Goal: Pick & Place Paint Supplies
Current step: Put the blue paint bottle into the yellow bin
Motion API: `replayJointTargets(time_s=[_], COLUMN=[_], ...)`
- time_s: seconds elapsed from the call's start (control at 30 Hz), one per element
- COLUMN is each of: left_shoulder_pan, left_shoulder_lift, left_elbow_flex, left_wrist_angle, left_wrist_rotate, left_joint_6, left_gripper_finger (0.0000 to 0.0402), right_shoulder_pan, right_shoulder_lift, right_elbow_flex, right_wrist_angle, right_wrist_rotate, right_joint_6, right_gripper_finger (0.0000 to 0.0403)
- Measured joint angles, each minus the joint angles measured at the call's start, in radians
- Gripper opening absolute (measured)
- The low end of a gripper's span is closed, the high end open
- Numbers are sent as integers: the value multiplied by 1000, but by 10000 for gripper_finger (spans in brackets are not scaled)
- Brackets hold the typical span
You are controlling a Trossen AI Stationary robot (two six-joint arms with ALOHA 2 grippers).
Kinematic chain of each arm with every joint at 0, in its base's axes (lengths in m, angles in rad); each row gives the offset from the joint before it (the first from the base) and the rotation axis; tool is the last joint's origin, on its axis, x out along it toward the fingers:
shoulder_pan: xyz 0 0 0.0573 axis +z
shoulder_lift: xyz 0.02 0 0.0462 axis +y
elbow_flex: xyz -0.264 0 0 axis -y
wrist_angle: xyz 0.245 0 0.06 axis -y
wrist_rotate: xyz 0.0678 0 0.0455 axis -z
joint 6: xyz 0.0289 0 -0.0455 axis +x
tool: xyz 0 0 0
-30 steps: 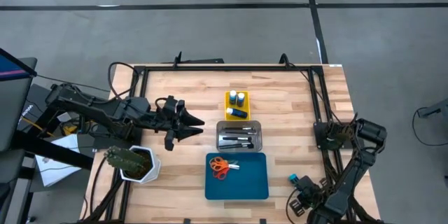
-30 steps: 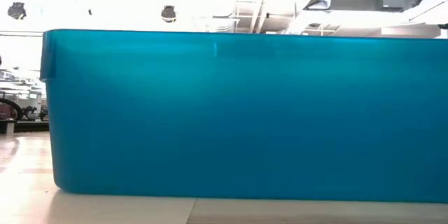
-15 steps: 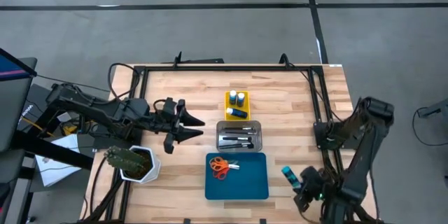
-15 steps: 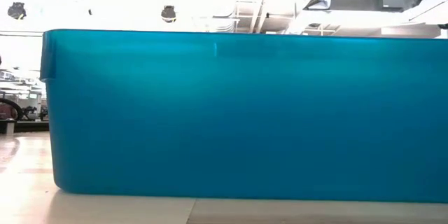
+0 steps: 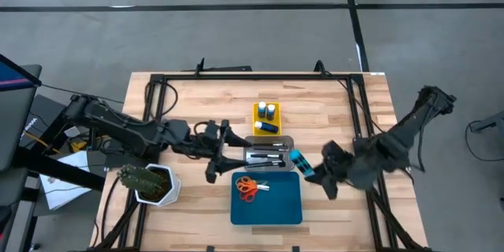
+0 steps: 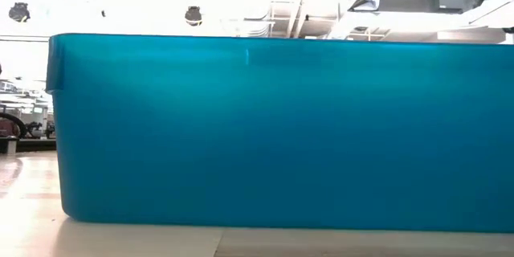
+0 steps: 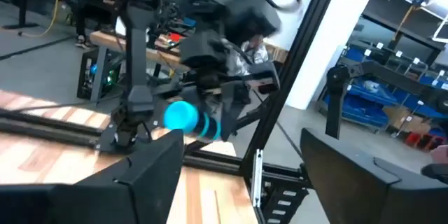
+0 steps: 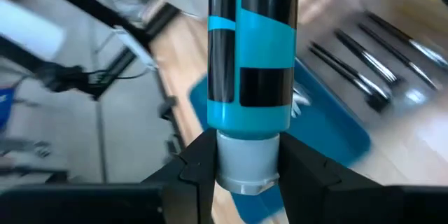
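My right gripper (image 5: 309, 171) stands over the table just right of the clear tray (image 5: 268, 153) of paintbrushes, shut on a teal marker (image 5: 299, 160) with black bands and a grey end. My left gripper (image 5: 235, 154) is open, level, just left of that tray; its wide-apart fingers frame the left wrist view (image 7: 248, 182), which shows the marker (image 7: 187, 117) in the other arm. Blue bottles (image 5: 267, 116) with white caps sit in the yellow tray. Orange-handled scissors (image 5: 249, 189) lie in the blue tray (image 5: 279, 205). My right gripper pinches the teal marker by its grey end (image 8: 243, 166) between the two fingers (image 8: 197, 162), one on each side. The marker runs straight out ahead of the fingers, along them, and is lifted clear above the table, pointing toward the clear tray.
A green cactus in a white pot (image 5: 151, 183) stands at the near left. A black frame rail (image 5: 358, 118) runs along the table's right side. In the low view the blue tray's wall (image 6: 273, 132) fills the picture. Bare wood lies at far left and near right.
My right arm has swung up from the table's near right corner toward the middle, carrying the teal marker to just right of the clear tray. My left gripper has moved toward the right, closer to the clear tray, staying open.
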Motion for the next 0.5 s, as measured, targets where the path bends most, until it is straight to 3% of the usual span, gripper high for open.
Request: replayJointTargets(time_s=[0.23, 0.5], left_shoulder_pan=[18, 61], left_shoulder_lift=[103, 136], left_elbow_flex=[140, 218], left_wrist_angle=[-51, -174], left_wrist_rotate=[18, 143], left_joint_6=[98, 97], left_gripper_finger=[295, 295], right_shoulder_pan=[-212, -292], right_shoulder_lift=[-8, 96], right_elbow_flex=[0, 0], right_wrist_angle=[191, 353], right_wrist_rotate=[-301, -543], right_joint_6=[-244, -308], right_gripper_finger=[113, 113])
